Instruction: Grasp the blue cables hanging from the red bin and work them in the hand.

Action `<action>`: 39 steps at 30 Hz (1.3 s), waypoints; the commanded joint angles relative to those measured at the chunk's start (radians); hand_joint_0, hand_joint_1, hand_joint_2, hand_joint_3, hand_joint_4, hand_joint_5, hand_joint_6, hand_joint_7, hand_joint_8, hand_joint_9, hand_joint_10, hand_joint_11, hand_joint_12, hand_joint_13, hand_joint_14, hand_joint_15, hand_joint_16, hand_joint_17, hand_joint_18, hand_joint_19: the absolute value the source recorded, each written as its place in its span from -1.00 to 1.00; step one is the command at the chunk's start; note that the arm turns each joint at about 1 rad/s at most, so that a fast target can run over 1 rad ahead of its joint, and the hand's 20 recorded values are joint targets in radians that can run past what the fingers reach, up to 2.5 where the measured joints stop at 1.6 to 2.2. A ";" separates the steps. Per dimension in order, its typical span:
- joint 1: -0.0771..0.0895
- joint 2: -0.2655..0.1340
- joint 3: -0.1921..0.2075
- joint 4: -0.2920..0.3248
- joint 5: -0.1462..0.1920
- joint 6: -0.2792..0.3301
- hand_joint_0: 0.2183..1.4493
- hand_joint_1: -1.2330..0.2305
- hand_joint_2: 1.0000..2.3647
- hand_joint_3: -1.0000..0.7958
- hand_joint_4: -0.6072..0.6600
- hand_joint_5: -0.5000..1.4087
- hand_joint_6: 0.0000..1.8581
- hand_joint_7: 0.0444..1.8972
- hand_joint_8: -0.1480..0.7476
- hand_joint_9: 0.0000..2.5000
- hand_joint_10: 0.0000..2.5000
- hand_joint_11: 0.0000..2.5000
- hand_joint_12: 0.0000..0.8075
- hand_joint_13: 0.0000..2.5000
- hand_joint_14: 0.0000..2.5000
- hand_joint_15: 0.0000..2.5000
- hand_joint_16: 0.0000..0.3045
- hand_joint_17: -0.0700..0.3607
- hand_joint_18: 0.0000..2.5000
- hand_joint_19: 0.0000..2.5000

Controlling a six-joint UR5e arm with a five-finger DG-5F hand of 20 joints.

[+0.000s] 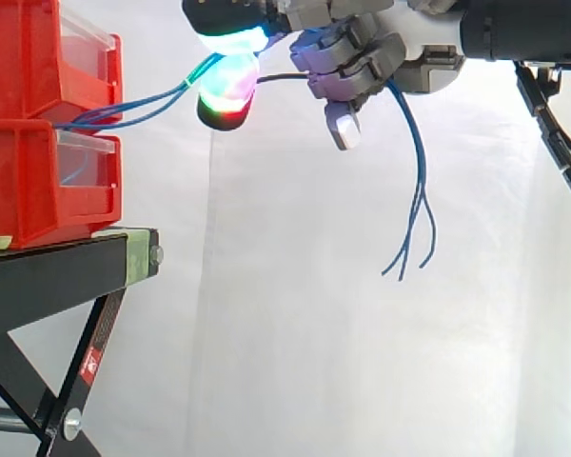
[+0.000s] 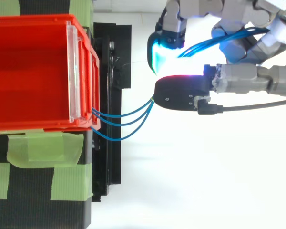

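Fingers [image 2: 183, 93] around blue cables [image 2: 205, 45], pinch hidden

The arm [image 1: 525, 29] comes in level from the right along the top of the side view. Its dark wrist leads into the hand [image 1: 419, 43], which is held high and stretched out to the left. At the hand's left end, two long fingers bring their fingertips [image 1: 230, 88] together, one above the other and glowing cyan, green and red, pinching the blue cables [image 1: 143, 107] between the pads. The other fingers are curled in under the palm, with one pale tip pointing down.
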 commanded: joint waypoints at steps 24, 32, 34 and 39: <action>-0.001 0.000 0.000 -0.040 -0.014 -0.023 0.25 -0.08 -0.97 -0.41 0.43 -0.26 -0.99 0.23 0.11 0.28 1.00 1.00 0.16 0.40 1.00 0.17 0.22 -0.03 0.99 -0.55; -0.008 0.000 0.001 -0.049 -0.166 -0.119 0.17 -0.05 -0.97 -0.58 0.43 -0.25 -0.99 0.26 0.11 0.28 1.00 1.00 0.16 0.40 1.00 0.17 0.22 -0.03 0.99 -0.55; -0.014 0.005 0.000 -0.049 -0.191 -0.141 0.17 -0.04 -0.97 -0.60 0.42 -0.25 -0.99 0.27 0.11 0.28 1.00 1.00 0.16 0.40 1.00 0.17 0.22 -0.03 0.99 -0.55; -0.021 0.017 0.000 -0.049 -0.197 -0.150 0.17 -0.04 -0.98 -0.61 0.42 -0.24 -0.99 0.29 0.11 0.28 1.00 1.00 0.16 0.40 1.00 0.17 0.22 -0.03 0.99 -0.55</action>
